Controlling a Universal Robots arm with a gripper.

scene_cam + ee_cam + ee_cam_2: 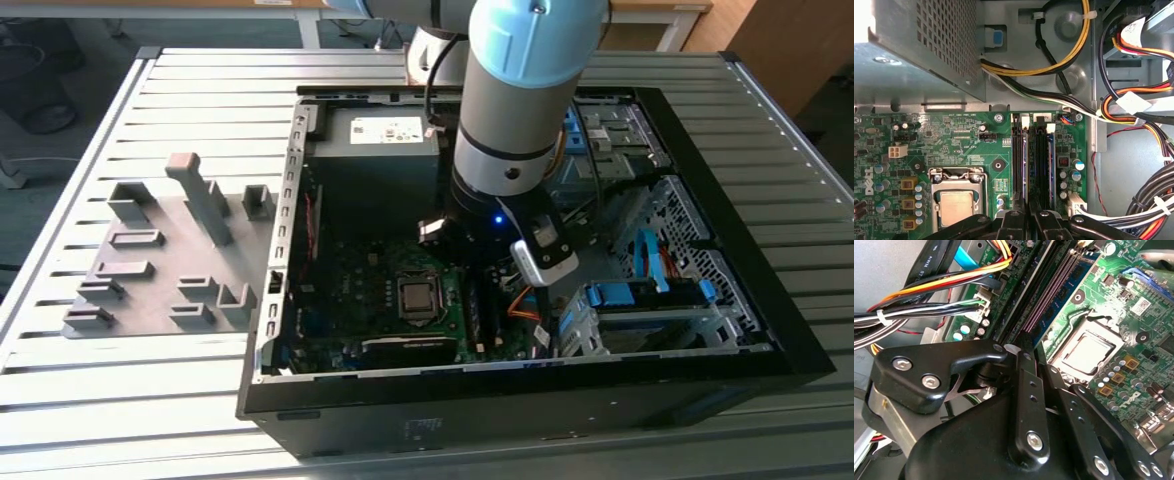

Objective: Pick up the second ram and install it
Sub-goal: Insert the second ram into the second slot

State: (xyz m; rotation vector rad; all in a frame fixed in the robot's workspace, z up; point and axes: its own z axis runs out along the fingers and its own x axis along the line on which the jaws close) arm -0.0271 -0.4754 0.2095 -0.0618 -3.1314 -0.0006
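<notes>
computer case point(747, 330): 1 | robot arm point(521, 110): 1 | grey holder tray point(147, 290): 1 | processor socket point(956, 202): 1 | memory slots point(1018, 160): 2 seen | desk point(134, 420): 1

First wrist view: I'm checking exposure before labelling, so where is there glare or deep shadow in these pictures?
First wrist view: a blown-out patch on the metal power supply cage. Exterior view: the motherboard lies in dim shadow inside the case. Second wrist view: evenly lit, the gripper looms dark.
</notes>
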